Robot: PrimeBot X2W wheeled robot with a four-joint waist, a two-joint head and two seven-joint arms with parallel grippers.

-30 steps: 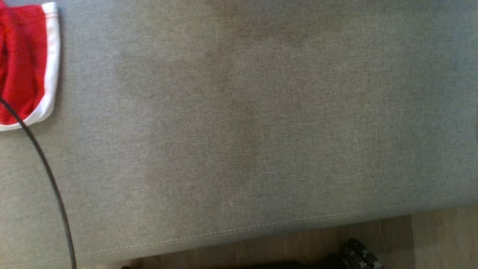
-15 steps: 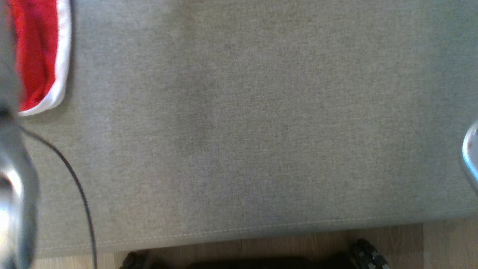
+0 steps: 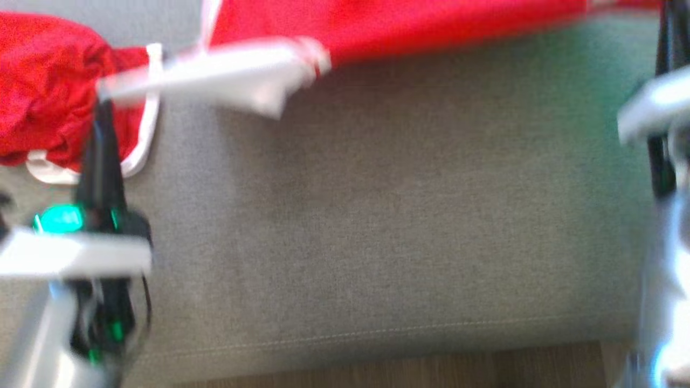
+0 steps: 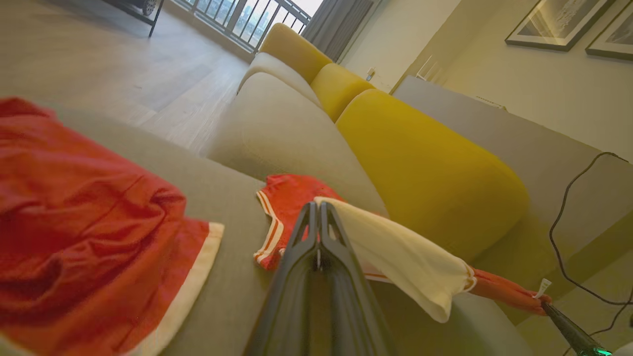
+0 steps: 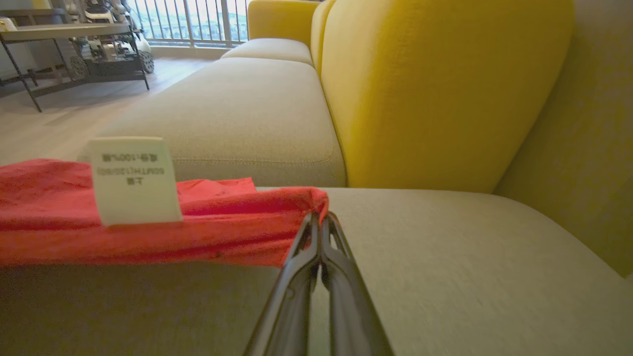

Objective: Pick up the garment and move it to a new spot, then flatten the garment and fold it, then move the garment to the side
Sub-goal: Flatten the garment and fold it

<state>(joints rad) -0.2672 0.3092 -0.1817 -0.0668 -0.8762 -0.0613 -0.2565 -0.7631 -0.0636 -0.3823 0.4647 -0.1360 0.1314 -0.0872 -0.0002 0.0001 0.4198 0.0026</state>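
The red garment is stretched across the grey sofa seat between both hands: the left hand is pinched on its white part and the right hand clamps the other end (another red piece lies beside).

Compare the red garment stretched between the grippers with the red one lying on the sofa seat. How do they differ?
The held garment is pulled long between the left gripper and right gripper; the loose garment lies bunched, ungripped. The held garment shows a white sleeve; the loose garment a pale band along its edge. Both are red, over the grey sofa seat.
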